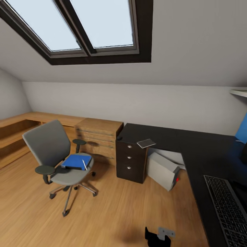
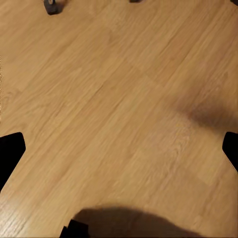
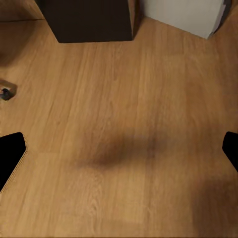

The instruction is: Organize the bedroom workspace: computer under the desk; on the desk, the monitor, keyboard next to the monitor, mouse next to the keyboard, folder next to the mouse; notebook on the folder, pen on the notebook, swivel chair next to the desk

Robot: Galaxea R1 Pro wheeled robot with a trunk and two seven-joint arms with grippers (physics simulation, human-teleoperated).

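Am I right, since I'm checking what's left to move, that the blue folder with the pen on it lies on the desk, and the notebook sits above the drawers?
Not quite. The head view shows the blue folder, pen on it, lying on the swivel chair seat, not on the desk. The notebook does sit above the drawers.

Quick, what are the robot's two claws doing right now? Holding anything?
Left gripper: open, holding nothing, over bare wooden floor.
Right gripper: open, holding nothing, also over the floor.
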